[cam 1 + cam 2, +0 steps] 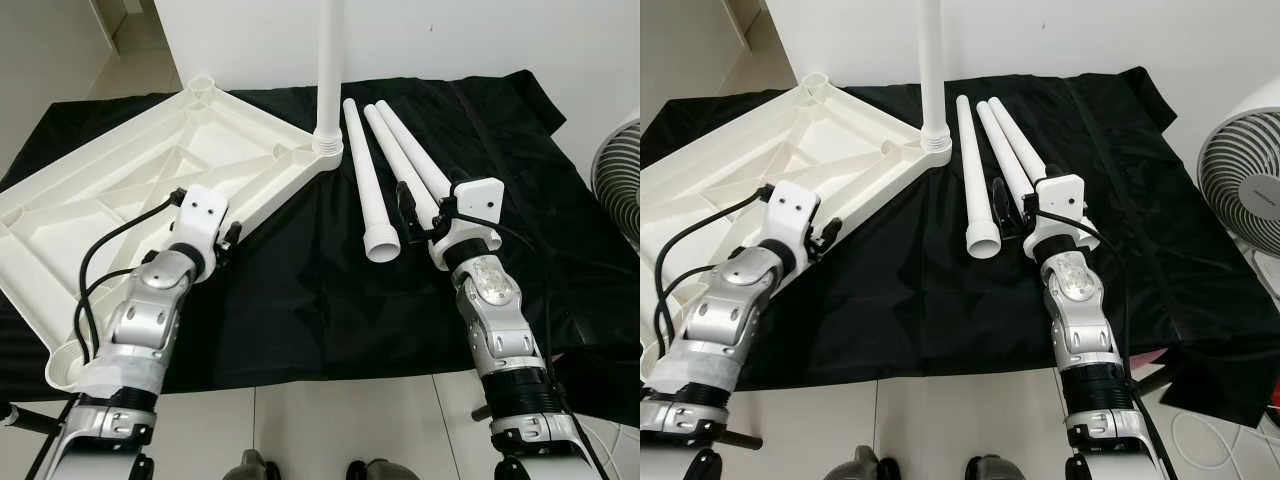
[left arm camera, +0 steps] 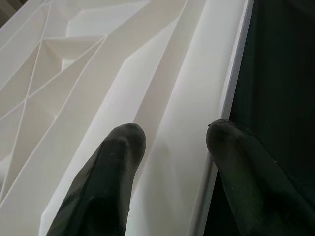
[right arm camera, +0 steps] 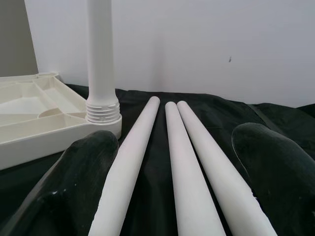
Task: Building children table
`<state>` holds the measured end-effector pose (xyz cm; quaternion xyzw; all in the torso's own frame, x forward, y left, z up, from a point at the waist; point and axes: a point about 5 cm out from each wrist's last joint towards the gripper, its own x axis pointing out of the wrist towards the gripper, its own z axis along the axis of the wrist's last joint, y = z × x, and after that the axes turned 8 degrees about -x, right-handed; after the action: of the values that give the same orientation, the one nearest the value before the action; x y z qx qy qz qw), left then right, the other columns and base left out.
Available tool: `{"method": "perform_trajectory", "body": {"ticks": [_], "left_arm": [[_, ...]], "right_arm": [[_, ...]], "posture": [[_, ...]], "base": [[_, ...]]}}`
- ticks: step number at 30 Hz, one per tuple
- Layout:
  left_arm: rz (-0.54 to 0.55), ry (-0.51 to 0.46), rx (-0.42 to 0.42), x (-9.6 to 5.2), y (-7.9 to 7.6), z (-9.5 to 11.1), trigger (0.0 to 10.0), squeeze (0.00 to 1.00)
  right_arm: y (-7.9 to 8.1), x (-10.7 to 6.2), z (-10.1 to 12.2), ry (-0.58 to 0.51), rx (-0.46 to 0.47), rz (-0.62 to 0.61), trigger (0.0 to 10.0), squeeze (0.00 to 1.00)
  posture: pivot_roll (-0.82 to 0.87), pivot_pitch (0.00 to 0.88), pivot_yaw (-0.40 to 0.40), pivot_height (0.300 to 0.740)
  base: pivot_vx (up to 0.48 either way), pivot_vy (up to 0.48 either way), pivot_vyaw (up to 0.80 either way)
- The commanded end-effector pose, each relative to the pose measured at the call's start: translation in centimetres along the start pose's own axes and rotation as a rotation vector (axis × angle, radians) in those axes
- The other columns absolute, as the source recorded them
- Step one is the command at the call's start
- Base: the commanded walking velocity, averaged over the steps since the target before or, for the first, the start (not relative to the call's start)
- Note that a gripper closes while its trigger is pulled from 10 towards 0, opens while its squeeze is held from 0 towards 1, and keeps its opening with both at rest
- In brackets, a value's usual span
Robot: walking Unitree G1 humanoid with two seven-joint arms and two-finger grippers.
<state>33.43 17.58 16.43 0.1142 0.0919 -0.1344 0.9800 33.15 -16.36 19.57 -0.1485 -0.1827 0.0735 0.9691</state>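
The white tabletop point(image 1: 120, 170) lies upside down on a black cloth point(image 1: 300, 310). One white leg point(image 1: 330, 70) stands upright, screwed into its corner socket point(image 1: 327, 148). Three loose white legs point(image 1: 362, 170) lie side by side on the cloth to its right. My left gripper point(image 1: 228, 245) is open at the tabletop's near long edge, and its fingers point(image 2: 118, 162) straddle the rim above the ribbed underside point(image 2: 98, 73). My right gripper point(image 3: 177, 142) is open and raised over the near ends of the loose legs point(image 3: 187, 167), with one finger point(image 3: 88, 167) on each side.
A white wall stands just behind the cloth. A white fan point(image 1: 1240, 190) stands on the floor at the right, with a cable beside it. Tiled floor point(image 1: 340, 420) lies in front of the cloth, where my feet show.
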Motion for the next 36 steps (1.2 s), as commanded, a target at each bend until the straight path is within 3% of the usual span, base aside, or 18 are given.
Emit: {"method": "perform_trajectory", "body": {"ticks": [1, 9, 11, 21, 26, 31, 33, 34, 36], "left_arm": [[-0.040, 0.033, 0.002, -0.6, 0.0, -0.5, 10.0, 0.00], [-0.175, 0.074, -0.079, -2.2, 0.0, -0.8, 10.0, 0.00], [-0.194, 0.097, -0.043, -2.7, 0.4, -1.2, 10.0, 0.00], [-0.054, 0.150, 0.038, -2.1, 1.6, -2.6, 10.0, 0.00], [-0.057, 0.145, 0.001, -1.8, 1.6, -2.2, 10.0, 0.00], [-0.041, 0.204, -0.017, -1.5, 1.5, -3.2, 10.0, 0.00], [-0.016, 0.268, -0.072, -1.2, 1.3, -4.3, 10.0, 0.00], [-0.013, 0.281, -0.094, -1.1, 1.2, -4.5, 8.8, 0.00], [-0.012, 0.302, -0.118, -1.1, 0.9, -5.0, 8.8, 0.00]], "right_arm": [[0.2, -0.3, -0.2, 0.010, -0.003, 0.010, 10.0, 0.00], [0.1, -0.2, -0.3, 0.016, -0.007, 0.009, 10.0, 0.00], [0.2, -0.3, -0.4, 0.020, -0.009, 0.011, 10.0, 0.00], [0.2, -0.2, -0.3, 0.021, -0.008, 0.005, 10.0, 0.00], [0.0, -0.2, -0.3, 0.022, -0.010, -0.002, 10.0, 0.00], [-0.1, -0.1, -0.2, 0.020, -0.013, -0.002, 10.0, 0.00], [-0.3, 0.0, -0.1, 0.017, -0.016, -0.006, 10.0, 0.00], [-0.3, 0.0, -0.1, 0.015, -0.016, -0.006, 10.0, 0.00], [-0.3, 0.1, -0.1, 0.014, -0.017, -0.007, 10.0, 0.00]], "posture": [[-0.11, 0.091, 0.072, 0.740], [-0.10, 0.101, 0.069, 0.740], [-0.10, 0.101, 0.069, 0.740], [-0.10, 0.114, 0.067, 0.740], [-0.10, 0.114, 0.067, 0.740], [-0.11, 0.106, 0.066, 0.740], [-0.11, 0.104, 0.066, 0.740], [-0.11, 0.104, 0.066, 0.740], [-0.11, 0.104, 0.066, 0.740]], "base": [[0.000, 0.000, 0.00], [0.000, 0.000, 0.00], [0.000, 0.000, 0.00], [0.000, 0.000, 0.00], [0.000, 0.000, 0.00], [0.000, 0.000, 0.00], [0.000, 0.000, 0.00], [0.000, 0.000, 0.00], [0.000, 0.000, 0.00]]}}
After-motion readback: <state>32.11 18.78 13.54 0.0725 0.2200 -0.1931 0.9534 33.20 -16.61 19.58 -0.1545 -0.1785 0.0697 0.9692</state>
